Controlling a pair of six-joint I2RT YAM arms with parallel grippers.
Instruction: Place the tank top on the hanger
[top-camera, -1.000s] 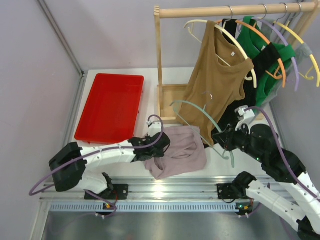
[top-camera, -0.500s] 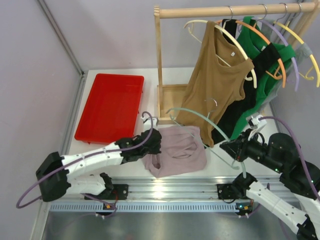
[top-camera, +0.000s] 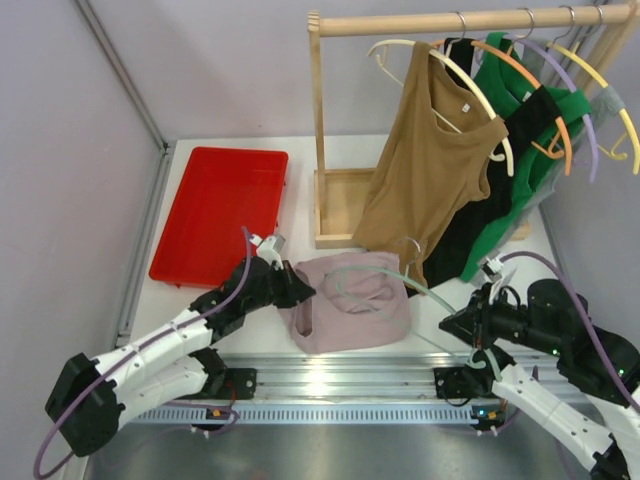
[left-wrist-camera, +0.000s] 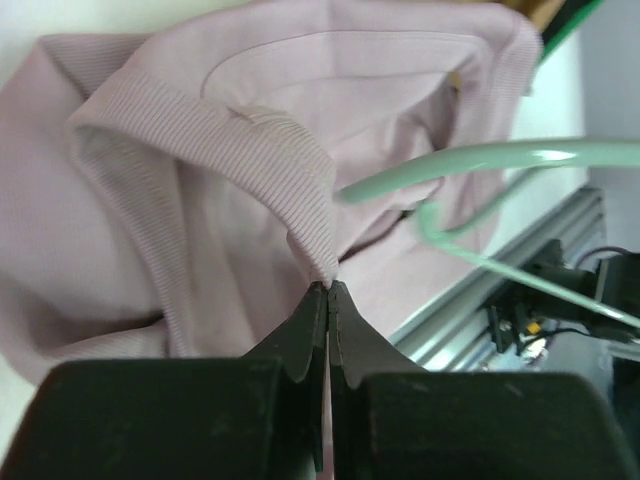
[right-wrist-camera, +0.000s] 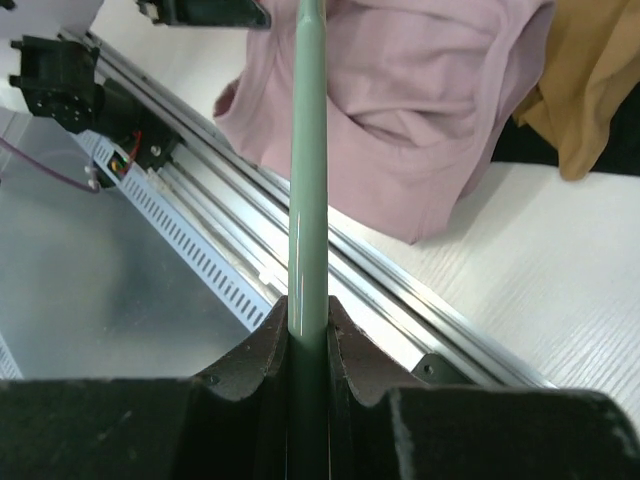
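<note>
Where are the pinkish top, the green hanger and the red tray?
tank top (top-camera: 352, 312), top external view, middle of the fabric.
hanger (right-wrist-camera: 308, 150), right wrist view, on its thin green arm.
red tray (top-camera: 220, 215), top external view, on its bare floor.

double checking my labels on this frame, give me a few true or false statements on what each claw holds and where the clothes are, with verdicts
1. The left claw pinches a ribbed edge of the mauve tank top. True.
2. The right claw is open and empty. False: it is shut on the mint-green hanger.
3. The mauve tank top lies in the red tray. False: it lies on the table, beside the tray.
4. A tan-brown top hangs on a cream hanger on the wooden rail. True.
</note>
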